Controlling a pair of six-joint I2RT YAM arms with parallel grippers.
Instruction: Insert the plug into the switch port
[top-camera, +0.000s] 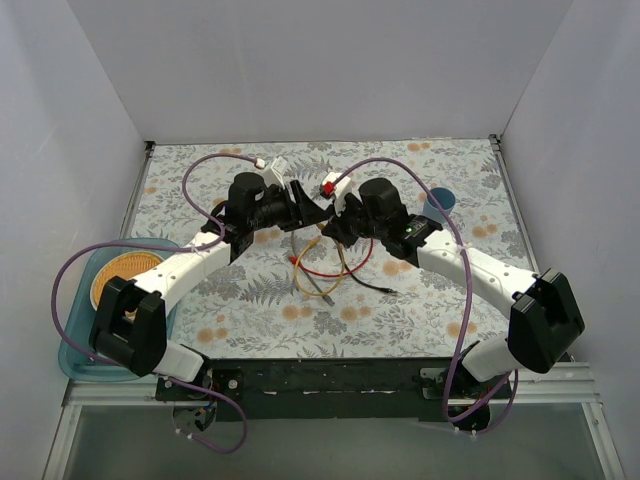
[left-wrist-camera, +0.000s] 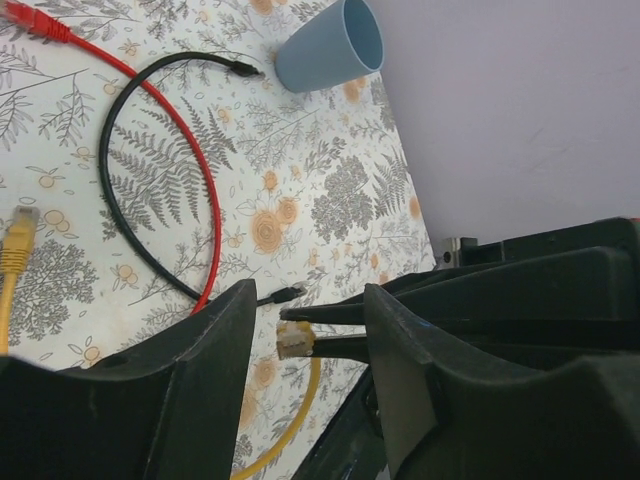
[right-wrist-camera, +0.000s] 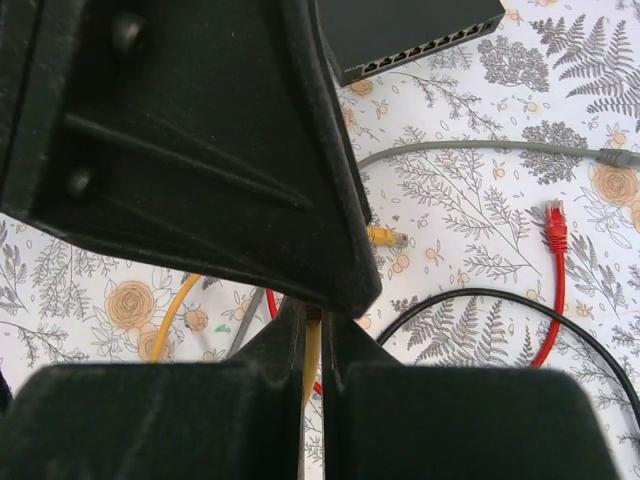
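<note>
**R pincer has yellow cable, L pincer half open round the plug**

Table (top-camera: 400, 300) w/ fern-and-flower cloth. Both arms reach in from the near edge and meet at the centre.

Teal tray (top-camera: 75, 350) sits at the near-left edge w/ a round tan dish (top-camera: 125, 275) in it.

Switch (right-wrist-camera: 420, 20): a flat black box lying on the cloth at the top of the R wrist view, beyond the pincers. Its row of ports (right-wrist-camera: 425, 55) faces the cam and nothing is plugged into the ones that show. In the top view I can't make it out under the arms.

Blue cup (left-wrist-camera: 330, 45) is upright near the far-right side, well apart from the rest.

Loose cables on the cloth btwn the arms:
- Black cable (left-wrist-camera: 110, 150), in a curve.
- Red cable (left-wrist-camera: 200, 180), alongside the black one.
- Grey cable (right-wrist-camera: 480, 148), running across below the switch.
- A spare yellow plug end (right-wrist-camera: 385, 237), lying flat.

Right gripper (right-wrist-camera: 312, 325): fingers pinched tight on the yellow cable (right-wrist-camera: 312, 365), just behind its end.

Left gripper (left-wrist-camera: 308, 295): fingers apart, abt halfway, straddling that end and gripping nothing. No contact visible.

Plug (left-wrist-camera: 295, 340): the clear-tipped end of the yellow cable. It is held up off the cloth in the gap btwn the L fingers, nearer one of them, and is apart from the switch, not in any port.
</note>
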